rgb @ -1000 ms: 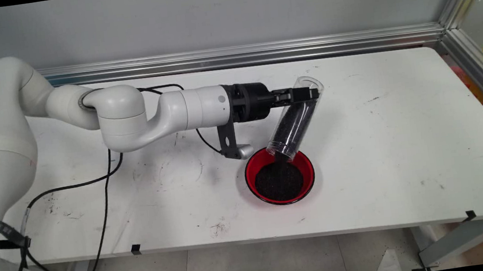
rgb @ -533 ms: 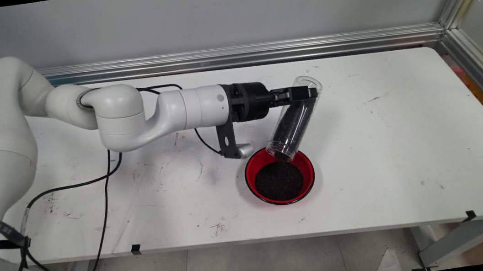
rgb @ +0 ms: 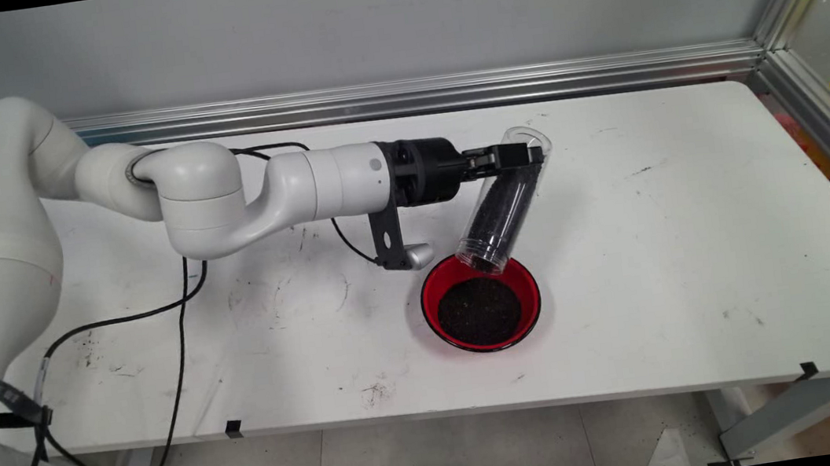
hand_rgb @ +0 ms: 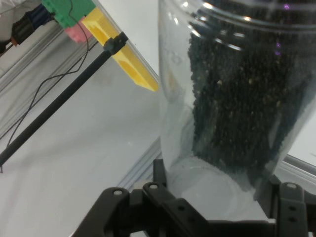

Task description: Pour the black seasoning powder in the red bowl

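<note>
Main view: gripper [rgb: 520, 154] clamps tilted clear tube [rgb: 501, 210] (dark grains) over red bowl [rgb: 481, 302]

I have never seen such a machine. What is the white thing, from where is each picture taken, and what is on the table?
The white machine is a robot arm. At its end is a black gripper with two fingers, like a simple hand. One picture comes from a fixed camera looking down across the white table. The other comes from a camera on the hand, so it looks along the gripper from very close.

The gripper is shut on a clear plastic tube near its closed end. The tube is filled with small black grains and tilted, its open mouth pointing down over a red bowl. The bowl stands on the table and already holds a pile of the same black grains.
</note>
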Robot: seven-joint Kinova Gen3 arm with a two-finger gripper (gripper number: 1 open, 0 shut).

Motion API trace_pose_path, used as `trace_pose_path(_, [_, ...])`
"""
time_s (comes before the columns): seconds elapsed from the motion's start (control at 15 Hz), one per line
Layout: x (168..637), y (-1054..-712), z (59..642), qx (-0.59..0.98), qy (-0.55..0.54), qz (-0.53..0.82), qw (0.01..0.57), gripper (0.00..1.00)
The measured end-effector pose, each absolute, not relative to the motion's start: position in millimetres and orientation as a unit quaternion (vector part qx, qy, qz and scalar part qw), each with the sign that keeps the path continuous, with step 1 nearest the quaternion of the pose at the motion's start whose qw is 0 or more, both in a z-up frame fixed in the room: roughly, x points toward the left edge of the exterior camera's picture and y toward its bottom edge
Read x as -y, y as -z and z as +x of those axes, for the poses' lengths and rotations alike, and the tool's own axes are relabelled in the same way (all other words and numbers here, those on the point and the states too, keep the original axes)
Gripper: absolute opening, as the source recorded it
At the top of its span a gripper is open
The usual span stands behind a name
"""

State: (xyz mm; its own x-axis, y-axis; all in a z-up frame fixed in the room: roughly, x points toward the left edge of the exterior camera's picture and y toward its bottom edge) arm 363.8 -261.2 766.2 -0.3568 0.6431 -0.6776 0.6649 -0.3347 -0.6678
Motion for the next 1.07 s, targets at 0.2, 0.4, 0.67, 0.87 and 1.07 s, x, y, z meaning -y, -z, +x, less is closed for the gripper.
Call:
trace_pose_path(0.2, [261.5, -767.9, 364.4, -0.574, 0.590, 0.567, 0.011, 0.00])
trace_pose_path(0.4, [262.7, -769.2, 364.9, -0.571, 0.593, 0.567, 0.013, 0.00])
trace_pose_path(0.67, [264.8, -770.7, 365.7, -0.566, 0.597, 0.568, 0.016, 0.00])
trace_pose_path(0.87, [266.2, -771.8, 365.8, -0.562, 0.600, 0.569, 0.017, 0.00])
trace_pose_path(1.07, [266.5, -772.5, 366.1, -0.562, 0.601, 0.568, 0.016, 0.00])
